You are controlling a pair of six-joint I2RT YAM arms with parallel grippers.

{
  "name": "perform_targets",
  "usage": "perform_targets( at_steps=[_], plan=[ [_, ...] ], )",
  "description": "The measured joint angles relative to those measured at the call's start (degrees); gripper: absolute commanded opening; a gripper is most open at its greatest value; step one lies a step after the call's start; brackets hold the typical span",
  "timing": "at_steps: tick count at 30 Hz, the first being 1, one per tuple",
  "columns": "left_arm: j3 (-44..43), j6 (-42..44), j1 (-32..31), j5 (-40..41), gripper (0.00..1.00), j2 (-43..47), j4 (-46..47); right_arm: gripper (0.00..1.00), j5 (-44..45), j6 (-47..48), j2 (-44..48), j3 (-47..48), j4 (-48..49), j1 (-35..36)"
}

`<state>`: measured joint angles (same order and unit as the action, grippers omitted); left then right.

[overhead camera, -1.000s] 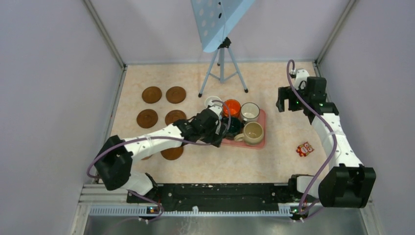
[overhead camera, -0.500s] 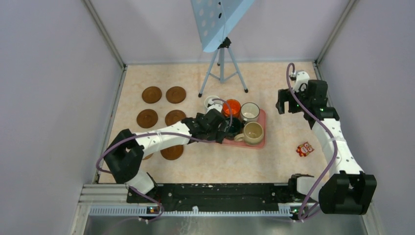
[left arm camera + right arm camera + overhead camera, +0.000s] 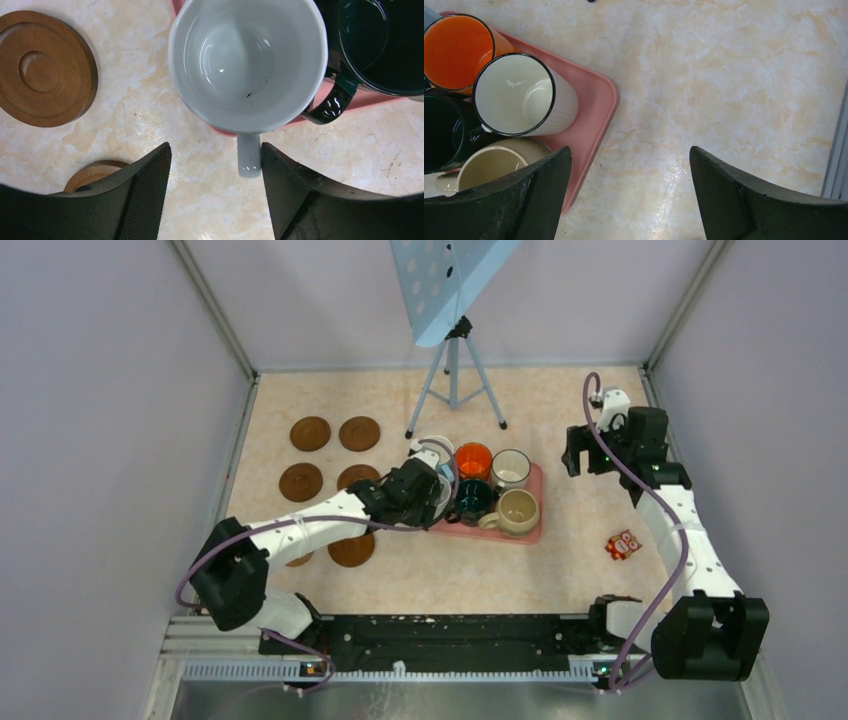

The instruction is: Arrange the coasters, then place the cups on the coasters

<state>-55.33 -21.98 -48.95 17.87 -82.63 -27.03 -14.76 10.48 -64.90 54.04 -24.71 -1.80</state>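
Note:
In the left wrist view a white cup point(image 3: 247, 65) stands at the corner of the pink tray point(image 3: 370, 100). Its handle point(image 3: 248, 155) points down between my left gripper's point(image 3: 215, 148) jaws. The gripper is open, and the handle lies against the right finger point(image 3: 290, 190) with a wide gap to the left one. A dark green cup point(image 3: 380, 45) sits right beside the white one. A brown coaster point(image 3: 42, 67) and another brown coaster point(image 3: 95, 172) lie to the left. My right gripper point(image 3: 630, 150) hangs open over bare table beside the tray point(image 3: 594, 110).
On the tray stand an orange cup point(image 3: 473, 460), a dark-rimmed white cup point(image 3: 511, 469) and a beige cup point(image 3: 517, 510). Another white cup point(image 3: 432, 448) is behind. Coasters point(image 3: 310, 433) point(image 3: 359, 433) point(image 3: 300, 481) lie left. A tripod point(image 3: 453, 380) stands behind, a small packet point(image 3: 623, 543) right.
My left gripper has shifted a little left along the tray's edge to the white cup, and its jaws have narrowed around the handle. The right arm has barely moved.

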Motion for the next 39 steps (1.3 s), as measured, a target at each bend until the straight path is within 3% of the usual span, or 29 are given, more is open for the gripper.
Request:
perform_targets(
  at_steps=[7,18,25,29,32,39],
  plan=[
    [0.2,4.9,1.7,-5.3,0.59,-0.2,2.6,0.86,-0.4,0.5,0.0,-0.5,0.1,0.0],
    [3.3,8.8,3.3,-11.0,0.53,-2.4,7.0,0.86,-1.3,1.6,0.0,-0.8,0.4,0.0],
    [4.5,10.0,3.8,-11.0,0.37,-3.5,10.6,0.85,-1.6,1.6,0.0,-1.2,0.8,0.0],
    [5.4,10.5,4.5,-11.5,0.11,-3.9,11.4,0.85,-1.6,1.6,0.0,-1.3,1.2,0.0],
    [5.4,10.7,4.8,-12.4,0.00,-3.8,11.6,0.85,-1.6,1.6,0.2,-1.9,1.6,0.0],
    [5.6,12.3,5.0,-14.0,0.00,-1.2,8.5,0.84,-1.6,2.0,0.4,-2.0,1.5,0.0]
  ],
)
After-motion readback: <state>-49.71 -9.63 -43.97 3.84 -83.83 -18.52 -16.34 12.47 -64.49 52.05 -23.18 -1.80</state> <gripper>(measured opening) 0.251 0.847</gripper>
